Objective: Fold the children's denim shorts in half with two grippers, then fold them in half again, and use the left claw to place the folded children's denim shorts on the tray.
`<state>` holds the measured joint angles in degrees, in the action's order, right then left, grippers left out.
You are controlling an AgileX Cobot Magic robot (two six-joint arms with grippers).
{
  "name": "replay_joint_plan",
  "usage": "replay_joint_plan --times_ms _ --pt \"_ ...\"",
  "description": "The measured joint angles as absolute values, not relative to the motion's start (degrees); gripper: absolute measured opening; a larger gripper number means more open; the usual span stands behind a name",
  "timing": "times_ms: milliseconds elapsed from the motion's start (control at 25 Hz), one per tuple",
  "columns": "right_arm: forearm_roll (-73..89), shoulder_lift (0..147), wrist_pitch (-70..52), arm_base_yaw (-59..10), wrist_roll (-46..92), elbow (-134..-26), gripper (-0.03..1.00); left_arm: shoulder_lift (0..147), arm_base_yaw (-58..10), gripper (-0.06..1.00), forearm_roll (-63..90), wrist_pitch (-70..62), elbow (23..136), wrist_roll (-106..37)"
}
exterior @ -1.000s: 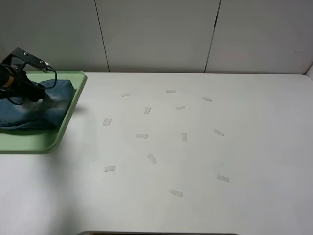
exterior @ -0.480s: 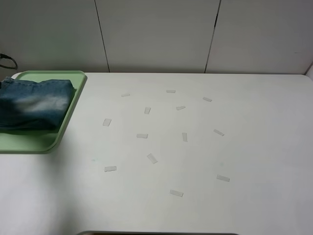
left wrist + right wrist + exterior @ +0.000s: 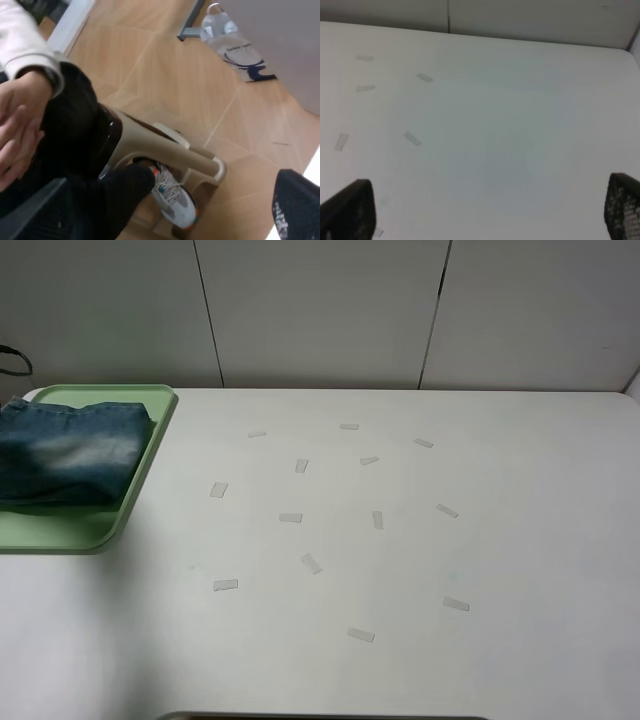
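The children's denim shorts [image 3: 65, 452] lie folded into a compact bundle on the pale green tray [image 3: 60, 530] at the table's far left. Nothing touches them. Neither arm shows in the exterior high view. In the left wrist view, the left claw [image 3: 162, 215] is open and empty, with one fingertip [image 3: 297, 207] at the frame's edge. It hangs off the table, over a wooden floor. In the right wrist view, the right gripper [image 3: 485, 212] is open and empty above bare white table, its fingertips [image 3: 347, 210] spread wide.
Several small pale tape strips [image 3: 311, 563] are scattered over the middle of the white table [image 3: 520, 540]. A black cable loop [image 3: 12, 360] shows at the far left edge. The left wrist view shows a seated person [image 3: 30, 110], a beige stool [image 3: 165, 150] and a bag [image 3: 235, 45].
The left arm, which stood over the shorts on the tray one second ago, has let go and pulled away to the left, out of the exterior view. The shorts stay on the tray.
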<state>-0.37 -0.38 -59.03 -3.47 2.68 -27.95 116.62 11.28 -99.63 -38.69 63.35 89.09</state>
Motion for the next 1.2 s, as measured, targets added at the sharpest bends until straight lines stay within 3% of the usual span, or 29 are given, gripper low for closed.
replay_joint_plan --times_ms 600,1080,1200 --pt "-0.4 -0.4 -59.0 -3.5 2.7 -27.9 0.69 84.1 11.3 0.79 -99.6 6.3 58.7 86.9" --pt "-0.4 -0.4 -59.0 -3.5 2.7 -27.9 0.69 60.4 11.3 0.79 -98.8 14.4 50.7 90.4" --pt "-0.4 -0.4 -59.0 -3.5 2.7 -27.9 0.69 53.9 11.3 0.79 -87.0 14.3 45.8 82.8"
